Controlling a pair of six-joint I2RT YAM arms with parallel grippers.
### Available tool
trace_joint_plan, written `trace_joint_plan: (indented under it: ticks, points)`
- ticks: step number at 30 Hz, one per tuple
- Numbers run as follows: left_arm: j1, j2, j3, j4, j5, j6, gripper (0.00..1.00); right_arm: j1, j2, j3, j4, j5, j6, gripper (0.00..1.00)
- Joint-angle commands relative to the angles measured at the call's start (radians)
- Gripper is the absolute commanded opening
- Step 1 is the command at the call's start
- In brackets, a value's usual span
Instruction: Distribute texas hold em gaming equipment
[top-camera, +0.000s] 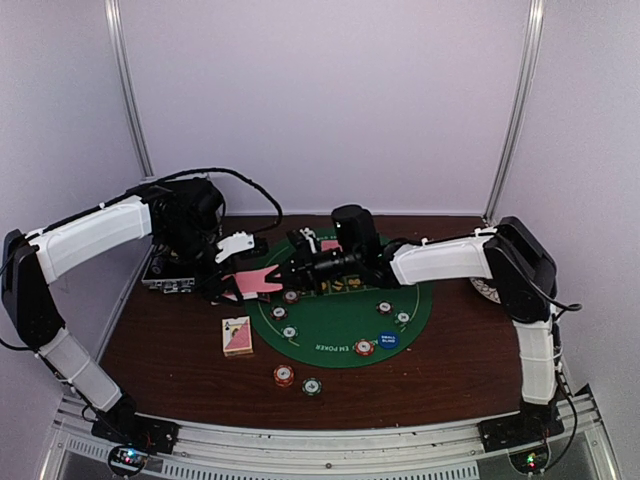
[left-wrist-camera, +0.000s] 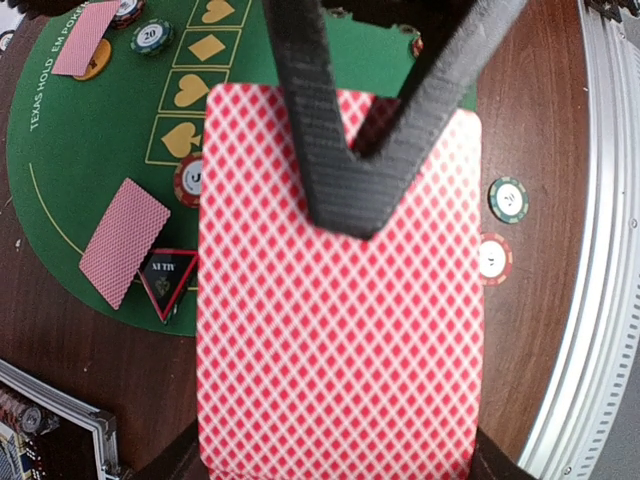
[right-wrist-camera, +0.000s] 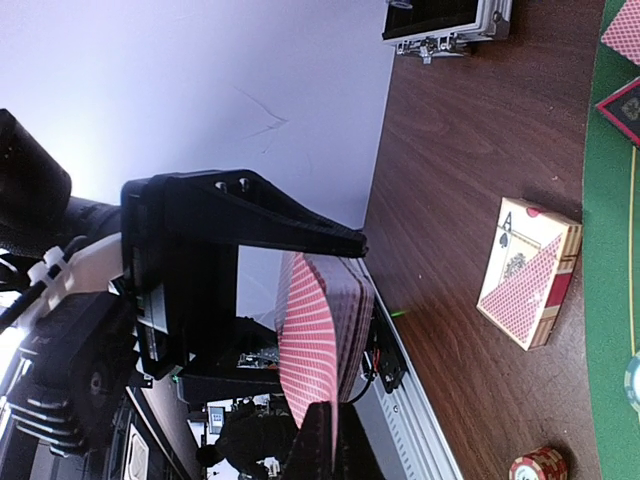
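The left hand (top-camera: 232, 282) is clamped on a deck of pink diamond-backed playing cards (right-wrist-camera: 355, 305), held in the air over the left edge of a round green felt mat (top-camera: 340, 325) on the brown wooden worktop (top-camera: 440, 385). The right hand (top-camera: 287, 268) is pinched together on the deck's top card (left-wrist-camera: 335, 330). 2 loose pink-backed cards (left-wrist-camera: 123, 240), a red triangle marker (left-wrist-camera: 165, 280) and striped round poker chips (left-wrist-camera: 150, 37) lie on the mat. The left hand's own fingers are mostly cut off in its wrist view.

The table (top-camera: 450, 370) is dark, smooth wood. The green mat (top-camera: 335, 315) looks like matt felt. The card deck (left-wrist-camera: 340, 330) is smooth, printed paper.
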Motion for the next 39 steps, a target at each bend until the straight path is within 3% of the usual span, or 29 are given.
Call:
trace_joint_plan:
  ticks: [1,7,13,23,31,39]
  points:
    - [0.005,-0.016,0.0,0.031,0.014,0.005,0.15,-0.032,-0.072,-0.053,0.027,-0.007,0.02,0.0]
    - [0.005,-0.016,-0.002,0.031,0.013,0.006,0.15,-0.1,-0.133,-0.144,-0.085,-0.029,-0.075,0.0]
    - [0.005,-0.015,-0.002,0.031,0.015,0.008,0.15,-0.181,-0.172,-0.189,-0.458,-0.021,-0.373,0.0]
    - [0.005,-0.011,0.009,0.018,0.02,0.008,0.14,-0.234,-0.136,-0.145,-0.855,0.09,-0.693,0.0]
    - [0.005,-0.007,0.013,0.016,0.025,0.006,0.14,-0.233,-0.153,-0.152,-0.936,0.222,-0.774,0.0]
    - [0.005,-0.002,0.019,0.01,0.027,0.006,0.13,-0.233,-0.156,-0.139,-0.931,0.298,-0.787,0.21]
